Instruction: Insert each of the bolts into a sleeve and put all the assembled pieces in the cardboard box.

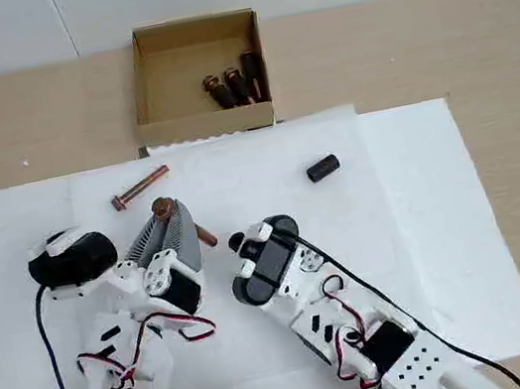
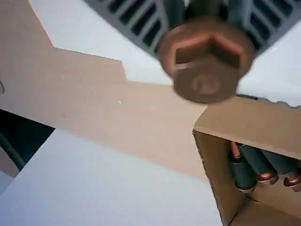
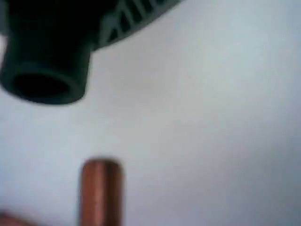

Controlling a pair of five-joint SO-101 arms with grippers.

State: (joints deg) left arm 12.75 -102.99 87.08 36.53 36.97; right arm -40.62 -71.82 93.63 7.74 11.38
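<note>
My left gripper (image 1: 170, 218) is shut on a copper bolt (image 1: 164, 208), whose hex head (image 2: 204, 61) faces the left wrist camera between the grey fingers (image 2: 127, 14). The bolt's shaft tip (image 1: 207, 236) points toward the right arm. My right gripper (image 1: 241, 246) is shut on a black sleeve (image 3: 44, 61), with its open bore just off the bolt's tip (image 3: 101, 193) and a small gap between them. A second bolt (image 1: 138, 189) and a second black sleeve (image 1: 323, 168) lie loose on the white paper. Three assembled pieces (image 1: 235, 83) lie in the cardboard box (image 1: 152, 83).
White paper sheets (image 1: 427, 225) cover the near part of the wooden table (image 1: 433, 33). The box stands at the far edge of the paper, and its corner (image 2: 244, 127) and the pieces inside (image 2: 254, 165) show in the left wrist view.
</note>
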